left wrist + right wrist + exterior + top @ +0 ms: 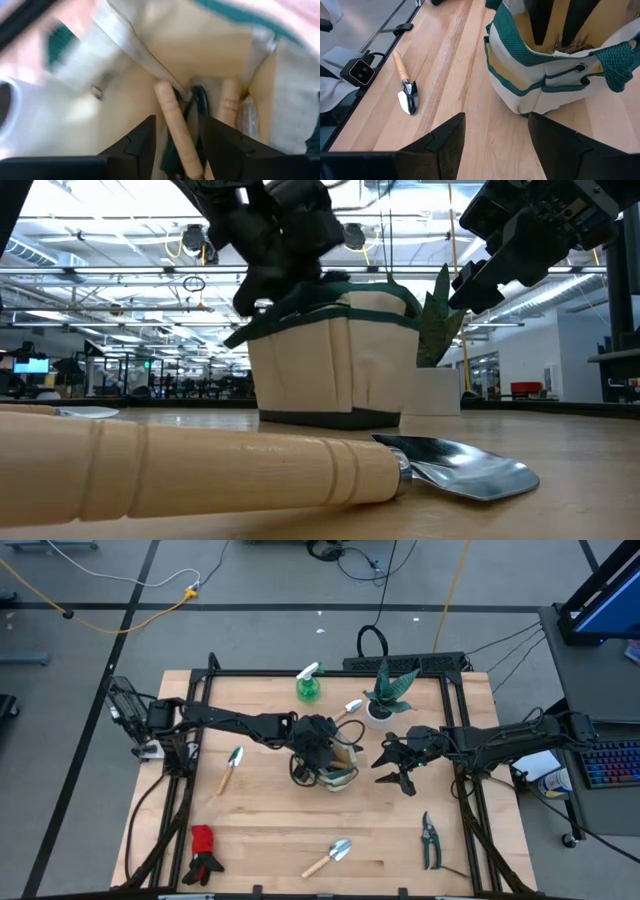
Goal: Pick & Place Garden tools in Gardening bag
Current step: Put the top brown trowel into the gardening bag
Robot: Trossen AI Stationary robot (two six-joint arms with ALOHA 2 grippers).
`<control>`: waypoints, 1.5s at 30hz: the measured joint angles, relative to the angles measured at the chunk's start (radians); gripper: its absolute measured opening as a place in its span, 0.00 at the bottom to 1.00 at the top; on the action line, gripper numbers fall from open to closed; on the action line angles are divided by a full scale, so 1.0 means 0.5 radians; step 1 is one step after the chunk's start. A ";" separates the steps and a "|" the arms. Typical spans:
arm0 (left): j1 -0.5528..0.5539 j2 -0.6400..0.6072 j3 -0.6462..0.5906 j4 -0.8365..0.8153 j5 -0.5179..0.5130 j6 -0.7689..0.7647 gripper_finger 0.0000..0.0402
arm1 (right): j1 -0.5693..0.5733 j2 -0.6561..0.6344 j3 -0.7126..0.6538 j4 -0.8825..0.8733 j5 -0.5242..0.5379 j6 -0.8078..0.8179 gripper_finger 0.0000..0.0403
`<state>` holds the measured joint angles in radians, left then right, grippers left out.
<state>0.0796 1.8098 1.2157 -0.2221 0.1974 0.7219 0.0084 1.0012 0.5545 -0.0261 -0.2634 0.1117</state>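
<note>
The gardening bag (pixel 340 778) (pixel 340 370) (pixel 540 85) stands on its base at the table's middle. My left gripper (pixel 318 745) (pixel 178 121) reaches slanting down into it, open, with a wooden tool handle (pixel 172 125) between its fingers; a second wooden handle (pixel 229 102) stands beside it. My right gripper (pixel 397 780) (pixel 495 120) hangs open and empty just right of the bag. On the table lie two trowels (pixel 232 768) (pixel 330 857), pruning shears (pixel 430 838), gloves (pixel 205 853), a spray bottle (pixel 308 685) and a small wooden-handled tool (pixel 348 710). My left gripper has the wooden handle (pixel 181 150) between its parted fingers inside the bag, coming at it slanting from above and the table's left. I cannot tell whether either finger touches the handle. The handle leans against the bag's inner wall.
A spiky plant in a white pot (pixel 385 700) stands right behind the bag. The near trowel (pixel 300 465) (pixel 406 90) lies by the table's front edge. Bare wood lies between the bag and the near trowel.
</note>
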 joint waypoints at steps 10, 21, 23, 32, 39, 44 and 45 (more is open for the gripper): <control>-0.012 -0.126 0.001 0.022 0.001 -0.060 0.38 | 0.000 0.000 -0.056 0.014 0.002 0.006 0.52; -0.066 -0.128 0.001 0.031 -0.119 -0.050 0.38 | 0.000 0.000 -0.128 0.014 0.005 0.067 0.52; -0.088 -0.152 0.001 0.022 -0.183 -0.043 0.38 | 0.000 0.000 -0.128 0.018 0.005 0.087 0.52; -0.163 -0.258 0.003 0.030 -0.278 -0.131 0.38 | 0.073 0.000 -0.128 0.019 0.030 0.172 0.52; -0.172 -0.366 0.003 0.009 -0.279 -0.192 0.38 | 0.254 0.000 -0.128 0.003 0.521 0.172 0.52; -0.172 -0.422 0.000 -0.031 -0.301 -0.211 0.38 | 0.374 0.000 -0.128 0.005 0.692 0.258 0.52; -0.172 -0.431 0.000 -0.029 -0.301 -0.211 0.38 | 0.390 0.000 -0.128 0.005 0.694 0.293 0.52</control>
<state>-0.0065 1.5943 1.2158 -0.2364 0.0467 0.6165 0.2036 1.0012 0.4904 -0.0238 0.0835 0.2580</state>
